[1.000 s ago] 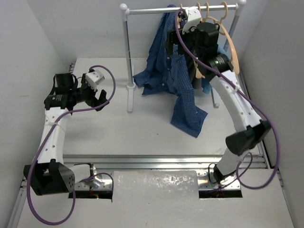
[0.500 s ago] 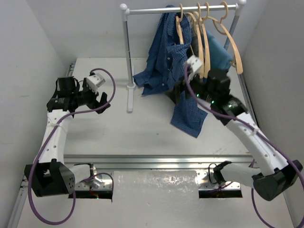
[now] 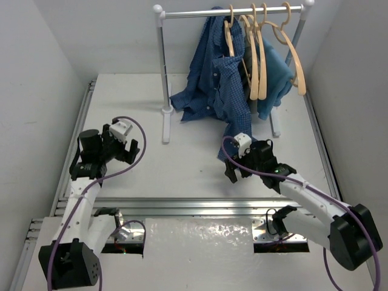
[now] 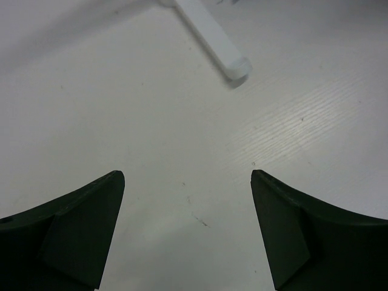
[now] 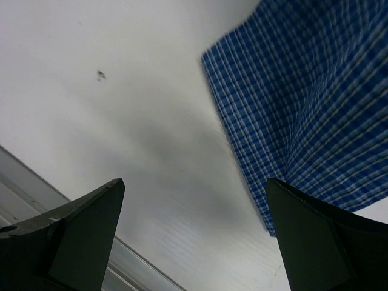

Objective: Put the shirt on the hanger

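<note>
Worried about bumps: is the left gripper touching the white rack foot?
Apart. Left wrist view shows bare table between the left gripper and the rack foot.

Checked blue shirt (image 3: 209,73) hangs draped over tan hanger (image 3: 228,39).

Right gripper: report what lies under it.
Under the right gripper show the white table and a corner of the checked shirt. From above, the gripper covers the shirt's lowest end, so whether it touches the table cannot be told.
</note>
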